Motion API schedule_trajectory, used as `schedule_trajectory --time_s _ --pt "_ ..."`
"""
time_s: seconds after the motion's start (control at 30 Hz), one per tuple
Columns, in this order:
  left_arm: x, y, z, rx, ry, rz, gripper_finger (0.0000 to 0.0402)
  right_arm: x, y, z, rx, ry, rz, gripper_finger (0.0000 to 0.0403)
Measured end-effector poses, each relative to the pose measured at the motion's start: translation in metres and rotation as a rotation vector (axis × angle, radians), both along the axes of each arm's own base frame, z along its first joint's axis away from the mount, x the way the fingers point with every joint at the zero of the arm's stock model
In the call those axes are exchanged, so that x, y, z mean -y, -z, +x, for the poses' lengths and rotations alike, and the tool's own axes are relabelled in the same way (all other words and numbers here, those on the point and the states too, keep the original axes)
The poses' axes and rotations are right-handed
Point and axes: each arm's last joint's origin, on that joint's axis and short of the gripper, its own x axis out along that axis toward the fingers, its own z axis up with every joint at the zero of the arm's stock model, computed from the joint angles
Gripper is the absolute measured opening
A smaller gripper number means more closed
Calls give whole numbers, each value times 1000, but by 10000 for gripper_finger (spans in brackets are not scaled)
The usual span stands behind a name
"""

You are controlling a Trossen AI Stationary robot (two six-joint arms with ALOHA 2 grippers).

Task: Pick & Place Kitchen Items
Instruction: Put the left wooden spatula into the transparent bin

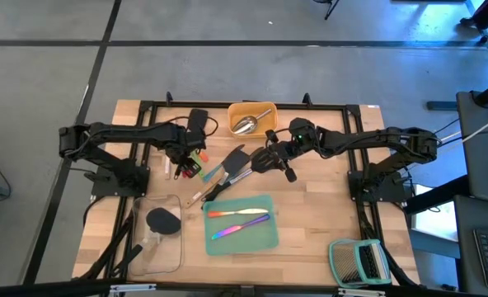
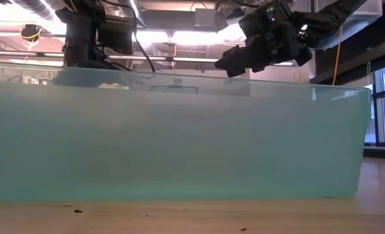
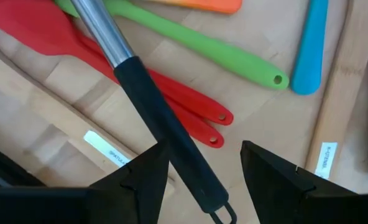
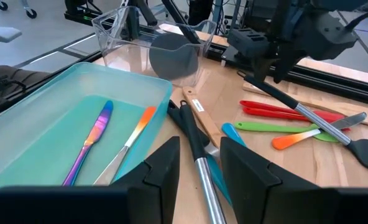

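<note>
Utensil pile (image 1: 219, 172) crowds the table (image 1: 318, 223) centre between both arms; bare table lies right of the teal tray (image 1: 265, 239).

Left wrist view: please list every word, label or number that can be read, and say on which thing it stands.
White sticker on the pale wooden handle: small print, too blurred to read.
White sticker on the second wooden handle: small print, too blurred to read.
Other views: no readable text.
</note>
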Motion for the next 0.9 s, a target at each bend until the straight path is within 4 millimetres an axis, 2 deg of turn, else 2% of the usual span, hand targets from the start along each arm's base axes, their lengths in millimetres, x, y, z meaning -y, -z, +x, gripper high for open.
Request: schedule_trajectory --time_s 0.17,0.33,0.47,0.73,0.9 --pt "-1 0 -1 -6 43 5 196 0 -1 0 8 2 2 119" --pt "-13 1 -5 -15 -67 1 205 0 -2 1 16 7 15 119" --pt "-17 1 -7 -22 -62 0 219 0 -2 1 12 10 24 119" --pt "-23 0 -8 -40 -30 95 241 0 -2 1 9 10 24 119" --pt "-31 0 -11 -46 -188 132 241 0 -2 1 9 10 25 119"
